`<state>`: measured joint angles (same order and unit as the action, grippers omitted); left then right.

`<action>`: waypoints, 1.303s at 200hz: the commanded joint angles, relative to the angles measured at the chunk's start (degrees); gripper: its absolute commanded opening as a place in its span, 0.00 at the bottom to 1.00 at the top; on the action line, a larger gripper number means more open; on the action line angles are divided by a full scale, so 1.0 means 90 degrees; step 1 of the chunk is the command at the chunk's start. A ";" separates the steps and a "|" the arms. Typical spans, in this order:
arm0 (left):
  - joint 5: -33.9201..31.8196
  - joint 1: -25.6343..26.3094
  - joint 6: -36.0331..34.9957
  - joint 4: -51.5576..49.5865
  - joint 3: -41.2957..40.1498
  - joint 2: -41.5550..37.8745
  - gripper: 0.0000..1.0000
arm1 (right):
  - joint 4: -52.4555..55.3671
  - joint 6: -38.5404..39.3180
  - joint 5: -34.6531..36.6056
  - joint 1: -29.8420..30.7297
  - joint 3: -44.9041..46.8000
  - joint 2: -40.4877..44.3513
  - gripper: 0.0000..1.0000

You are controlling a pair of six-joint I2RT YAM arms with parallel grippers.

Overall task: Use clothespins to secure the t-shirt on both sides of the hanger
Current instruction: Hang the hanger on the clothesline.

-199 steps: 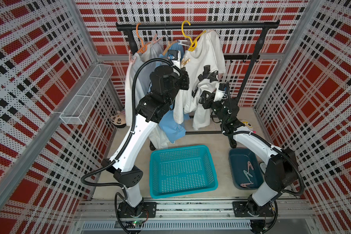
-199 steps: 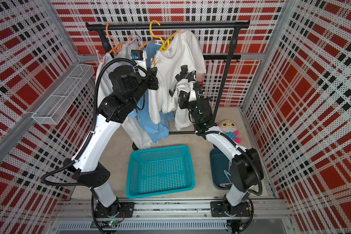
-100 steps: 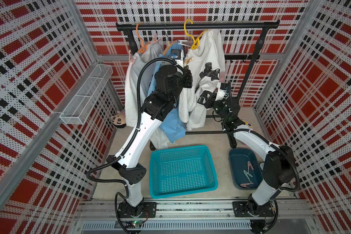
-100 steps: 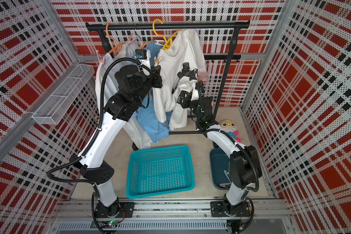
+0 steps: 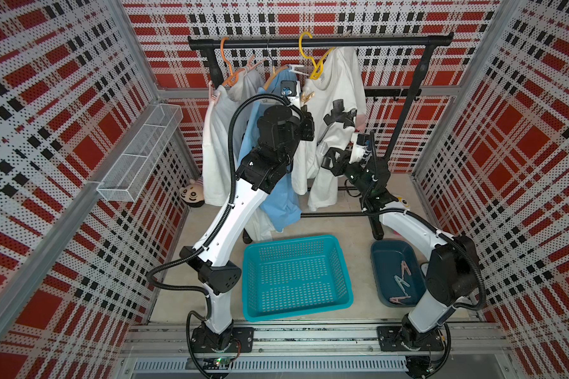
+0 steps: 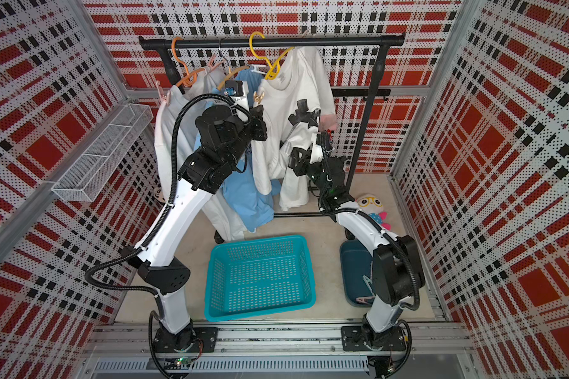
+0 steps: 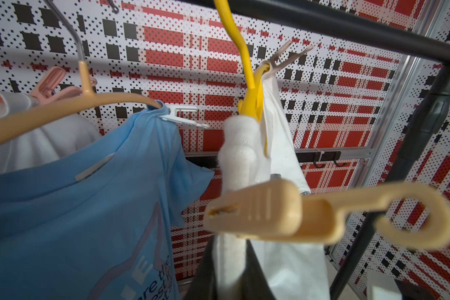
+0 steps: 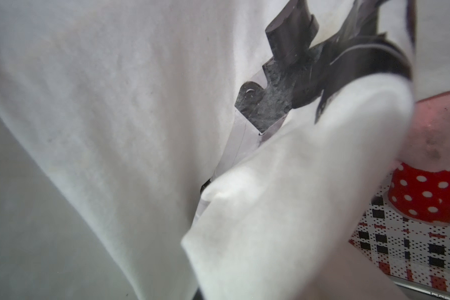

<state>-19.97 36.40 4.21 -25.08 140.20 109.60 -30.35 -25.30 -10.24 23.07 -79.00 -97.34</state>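
One side of the white t-shirt (image 5: 337, 85) already looks pinned: in the left wrist view a pale clothespin (image 7: 283, 58) bites the far shoulder of the yellow hanger (image 7: 252, 104); this hanger hangs from the black rail (image 5: 375, 41) at 12 o'clock in both top views. The near shoulder is the step in hand now; the left pincer (image 5: 305, 106) is raised to it and is almost fully clenched around a beige clothespin (image 7: 270, 207). A bit of yellow shows inside the mouth of this pin, so I judge that it sits over the hanger end together with the cloth; whether it has bitten firmly I cannot tell, because the pin is blurred. The right pincer (image 5: 329, 160), at about 1 o'clock, is clenched, and it seems to pinch a lower fold of the same t-shirt to keep it steady; its fingertips are hidden by cloth. A few spare clothespins (image 5: 402, 274) lie in the dark blue tray (image 5: 376, 259) at 4 o'clock on the tabletop (image 5: 358, 223). What is left, as I judge: to let this pin go and see that it holds.
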 commanded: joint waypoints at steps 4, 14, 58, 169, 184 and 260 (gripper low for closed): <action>-0.0096 -0.0005 -0.0020 0.0453 0.0142 -0.0028 0.00 | -0.0258 0.0077 -0.0091 -0.0040 0.0117 0.0266 0.00; -0.0096 0.0026 -0.0023 0.0393 0.0089 -0.0060 0.00 | -0.0215 0.0077 -0.0107 -0.0046 0.0176 0.0297 0.00; -0.0608 0.0466 -0.0417 0.0292 -0.0356 -0.0429 0.00 | -0.0293 0.0097 -0.0161 -0.0035 0.0664 0.0563 0.00; -0.0717 0.1007 -0.0797 0.0164 -0.1003 -0.1209 0.76 | -0.0402 0.0550 -0.0250 -0.0044 0.1663 0.1050 0.00; -0.0743 0.1119 -0.0860 0.0176 -0.1139 -0.1379 0.81 | -0.0468 0.0680 -0.0228 -0.0051 0.1839 0.1040 0.00; -0.1452 0.1617 -0.1716 0.1664 -0.4323 -0.3649 0.98 | -0.0834 0.1073 -0.0400 -0.0332 0.2436 0.0544 0.22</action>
<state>-29.82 50.81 -8.67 -18.48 110.56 85.08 -35.07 -18.09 -12.21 21.06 -57.89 -90.80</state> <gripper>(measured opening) 0.982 0.166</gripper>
